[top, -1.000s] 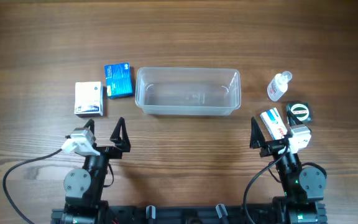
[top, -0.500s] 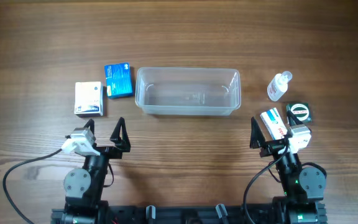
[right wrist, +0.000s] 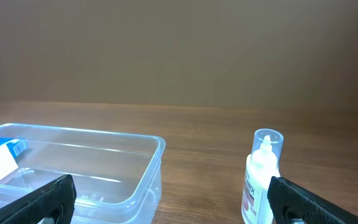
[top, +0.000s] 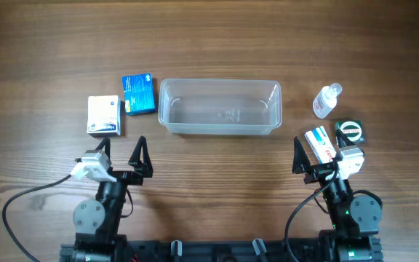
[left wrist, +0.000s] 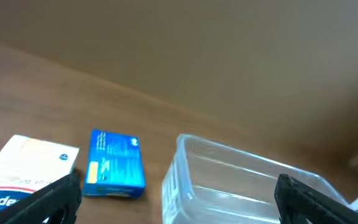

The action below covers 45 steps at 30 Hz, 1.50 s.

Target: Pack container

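The clear plastic container (top: 220, 107) stands empty at the table's middle; it also shows in the left wrist view (left wrist: 241, 180) and the right wrist view (right wrist: 73, 168). A blue box (top: 138, 94) (left wrist: 114, 163) and a white box (top: 104, 115) (left wrist: 27, 165) lie left of it. A small clear bottle (top: 326, 101) (right wrist: 260, 177), a white-and-red box (top: 321, 145) and a dark green packet (top: 350, 131) lie to its right. My left gripper (top: 122, 155) (left wrist: 178, 202) is open and empty near the front edge. My right gripper (top: 313, 159) (right wrist: 173, 202) is open, beside the white-and-red box.
The wooden table (top: 209, 36) stretches wide behind the container. Black cables (top: 20, 204) run from the arm bases at the front edge.
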Tool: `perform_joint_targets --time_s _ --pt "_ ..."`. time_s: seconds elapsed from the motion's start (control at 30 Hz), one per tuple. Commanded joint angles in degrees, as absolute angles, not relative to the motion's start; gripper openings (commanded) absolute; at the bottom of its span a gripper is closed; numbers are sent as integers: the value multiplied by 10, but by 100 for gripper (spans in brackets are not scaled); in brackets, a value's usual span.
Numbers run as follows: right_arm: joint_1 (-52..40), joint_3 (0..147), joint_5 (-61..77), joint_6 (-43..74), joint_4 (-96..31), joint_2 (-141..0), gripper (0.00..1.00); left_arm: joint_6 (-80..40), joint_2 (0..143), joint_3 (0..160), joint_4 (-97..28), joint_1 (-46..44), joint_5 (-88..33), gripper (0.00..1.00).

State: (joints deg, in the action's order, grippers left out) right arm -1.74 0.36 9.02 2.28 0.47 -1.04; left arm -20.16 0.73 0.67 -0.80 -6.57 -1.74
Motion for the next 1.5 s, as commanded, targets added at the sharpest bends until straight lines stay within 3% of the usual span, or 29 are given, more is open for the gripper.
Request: perform_joint_targets --time_s 0.0,0.17,0.3,0.53,0.7,0.9,1.17,1.47 --pt "-20 3 104 26 8 -4 100 -186 3 45 -25 -61 -65 100" --pt "-20 3 104 26 8 -4 100 -134 45 192 -113 -61 -78 100" --pt "-20 3 104 26 8 -4 100 -81 159 356 -257 -61 -37 100" --pt "-20 3 104 26 8 -4 100 2 470 641 -537 -61 2 100" --pt "-20 3 104 26 8 -4 100 26 639 745 -650 -53 -11 100" --pt "-20 3 104 26 8 -4 100 28 771 761 -665 11 -27 100" --pt "-20 3 104 26 8 -4 100 28 843 761 -649 137 -47 100" --pt "-20 3 104 26 8 -4 100 28 852 761 -565 152 -57 100"
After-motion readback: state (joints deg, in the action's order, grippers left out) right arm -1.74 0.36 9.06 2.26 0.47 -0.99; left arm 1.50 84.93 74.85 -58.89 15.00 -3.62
